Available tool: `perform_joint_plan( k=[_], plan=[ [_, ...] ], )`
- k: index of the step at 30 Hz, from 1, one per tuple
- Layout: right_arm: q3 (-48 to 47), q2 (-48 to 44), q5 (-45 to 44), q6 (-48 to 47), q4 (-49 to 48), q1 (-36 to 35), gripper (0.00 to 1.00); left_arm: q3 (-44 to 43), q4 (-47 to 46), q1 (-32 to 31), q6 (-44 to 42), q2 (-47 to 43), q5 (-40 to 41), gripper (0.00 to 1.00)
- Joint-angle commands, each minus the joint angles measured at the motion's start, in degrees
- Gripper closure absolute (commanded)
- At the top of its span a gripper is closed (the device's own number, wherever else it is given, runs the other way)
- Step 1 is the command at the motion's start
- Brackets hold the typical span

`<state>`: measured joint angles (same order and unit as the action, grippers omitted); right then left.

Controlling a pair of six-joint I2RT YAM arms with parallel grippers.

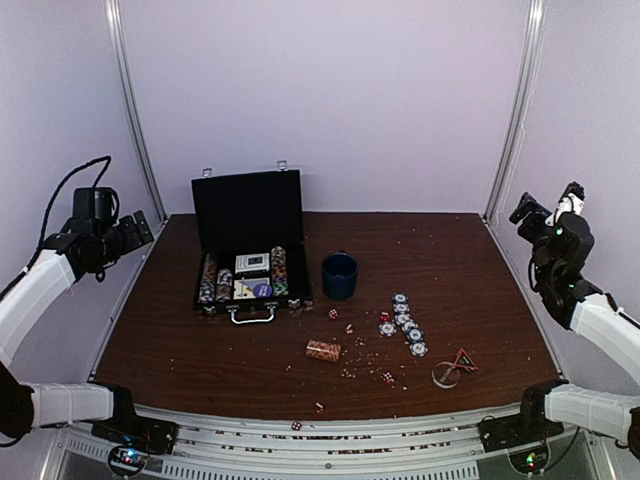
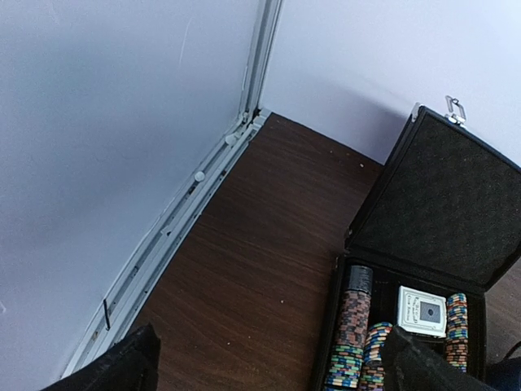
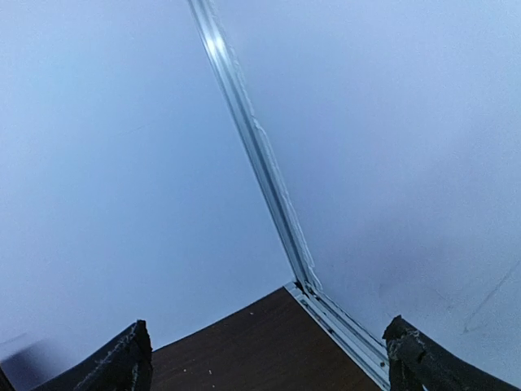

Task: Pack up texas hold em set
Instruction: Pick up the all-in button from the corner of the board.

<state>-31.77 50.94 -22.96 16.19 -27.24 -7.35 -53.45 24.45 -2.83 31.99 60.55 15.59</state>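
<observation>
Left gripper [image 2: 270, 334] raised at left edge of table [image 1: 200, 340], jaws apart, empty. Black briefcase [image 1: 248, 210] open at rear left-centre, partly filled; loose poker chips [image 1: 405, 325] and red dice [image 1: 333, 313] lie scattered to its right. Right gripper [image 3: 264, 334] raised at right edge, jaws apart, empty.

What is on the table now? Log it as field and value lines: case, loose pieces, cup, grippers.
case: black briefcase, open, lid upright
in case: chip rows, card decks
loose: chip line, tipped chip stack, red dice
cup: blue cup, just right of case
left gripper: open, empty, raised
right gripper: open, empty, raised
</observation>
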Motion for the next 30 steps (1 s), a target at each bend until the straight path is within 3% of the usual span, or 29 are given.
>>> perform_joint_plan(
  k=[1, 5, 8, 13, 16, 22, 30],
  plan=[
    [-4.6, -1.0, -10.5, 9.9, 24.7, 0.5, 0.0, -1.0, 1.4, 0.4, 2.9, -0.4, -0.2, 0.02],
    [-7.1, 0.2, -3.9, 4.8, 27.5, 0.9, 0.0, -0.3, 1.6, 0.4, 4.2, 0.4, -1.1, 0.02],
    [-8.9, 2.3, -1.3, 7.4, 30.8, 2.7, 0.0, -0.5, 1.6, 0.4, 4.7, 1.1, -1.2, 0.02],
    [-11.0, 5.7, 13.2, 6.1, 30.9, 5.5, 0.0, -0.7, 0.8, -0.2, 4.4, 1.9, -6.7, 0.04],
    [-13.8, 10.6, 17.6, 4.7, 34.4, 5.2, 0.0, 0.0, 0.3, -6.9, 5.8, 3.6, -7.1, 0.06],
    [-17.8, 18.0, 17.2, 0.1, 42.9, -2.9, 0.0, -1.7, -2.4, -28.0, 7.7, 13.3, -0.8, 0.07],
    [-14.2, 17.4, 20.1, -0.1, 52.5, -10.5, 0.0, -5.9, -12.0, -37.4, 6.3, 23.9, -6.3, 0.07]
  ],
)
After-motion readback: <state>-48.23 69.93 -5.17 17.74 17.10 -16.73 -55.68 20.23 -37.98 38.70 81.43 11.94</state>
